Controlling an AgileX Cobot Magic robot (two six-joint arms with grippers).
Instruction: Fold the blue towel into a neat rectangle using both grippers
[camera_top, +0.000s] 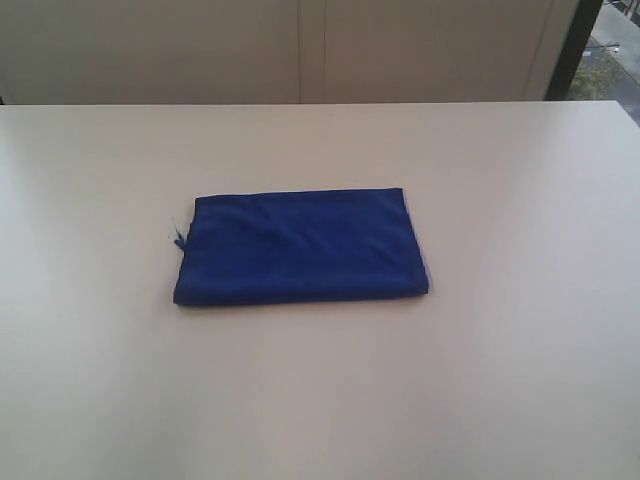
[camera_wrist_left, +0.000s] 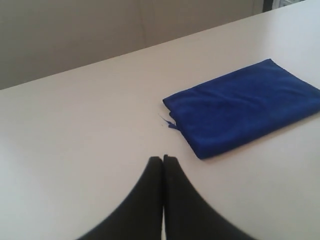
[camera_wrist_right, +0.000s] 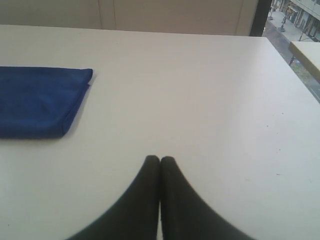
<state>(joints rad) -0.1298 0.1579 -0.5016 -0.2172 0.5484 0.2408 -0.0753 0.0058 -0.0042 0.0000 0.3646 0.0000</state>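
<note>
- The blue towel (camera_top: 300, 248) lies folded into a flat rectangle in the middle of the white table (camera_top: 520, 380).
- The exterior view shows no arm at all.
- Left wrist view: left gripper (camera_wrist_left: 163, 159) clenched on nothing, apart from the towel's short edge, where a loose thread (camera_wrist_left: 169, 123) sticks out.
- Right wrist view: right gripper (camera_wrist_right: 160, 159) likewise clenched and empty, well apart from the towel's other end.

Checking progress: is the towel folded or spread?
Folded: the towel lies as a compact rectangle, with layered edges showing at its corner.
</note>
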